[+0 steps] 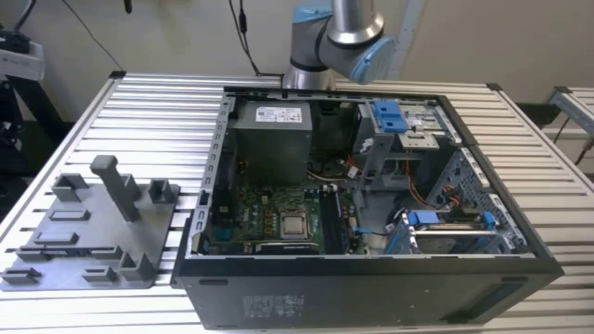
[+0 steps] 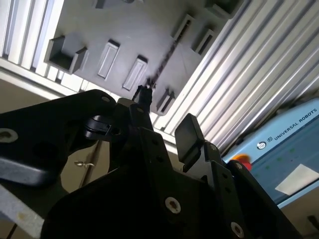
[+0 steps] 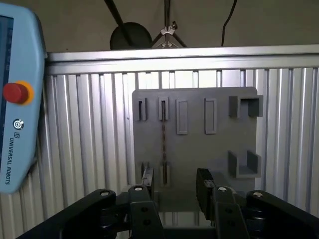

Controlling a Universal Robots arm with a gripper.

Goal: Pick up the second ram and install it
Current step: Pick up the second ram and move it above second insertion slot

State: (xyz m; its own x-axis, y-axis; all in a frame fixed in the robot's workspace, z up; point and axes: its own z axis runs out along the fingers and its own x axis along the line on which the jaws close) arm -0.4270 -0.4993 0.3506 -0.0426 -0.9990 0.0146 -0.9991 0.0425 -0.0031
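Plainly the pick had not begun: in the first wrist view the gripper hung well above the grey fixture plate, its jaws partly open with nothing between them. The second ram stood on edge in one pair of the plate's slots, showing me only a thin dark line. The plate lay on the slatted table, just beside the open computer case.

To do this step well, I judged, the fingers had to straddle that thin edge, pads flat to the board's two faces and the board centred; it sat nearer one finger than the other. A hold near the middle of its length looked least likely to tilt it, and a straight lift kindest to the slots.
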